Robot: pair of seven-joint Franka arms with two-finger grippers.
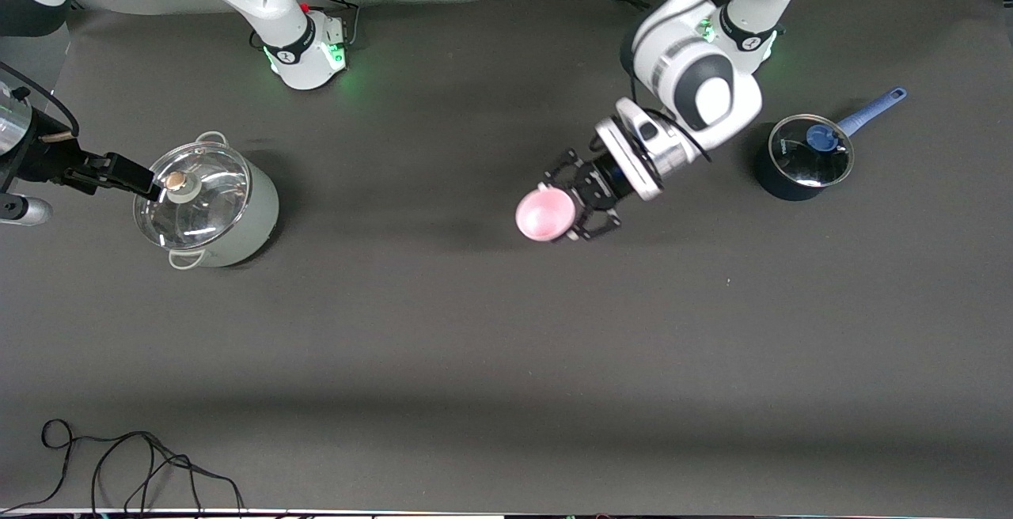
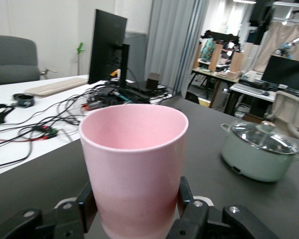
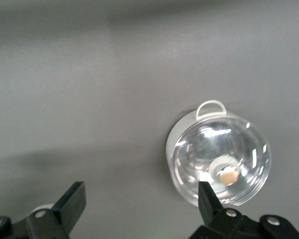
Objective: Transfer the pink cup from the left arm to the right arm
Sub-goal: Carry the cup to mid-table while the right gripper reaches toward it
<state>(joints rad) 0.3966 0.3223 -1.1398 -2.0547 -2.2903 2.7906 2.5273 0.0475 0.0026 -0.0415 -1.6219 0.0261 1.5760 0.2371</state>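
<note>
Over mid-table, the left tool (image 1: pixel 576 206) grips the pink cup (image 1: pixel 544 214), seemingly tilted.

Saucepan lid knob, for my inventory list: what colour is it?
Blue, like the saucepan handle; the lid knob shows best in the front view.

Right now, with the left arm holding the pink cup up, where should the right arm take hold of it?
Grip the upper wall near the rim of the pink cup. The left end effector clamps its lower half, leaving the rim end bare, pointing toward the right arm's end of the table. The right end effector, open over the green pot, would probably come from there, fingers straddling the rim.
</note>
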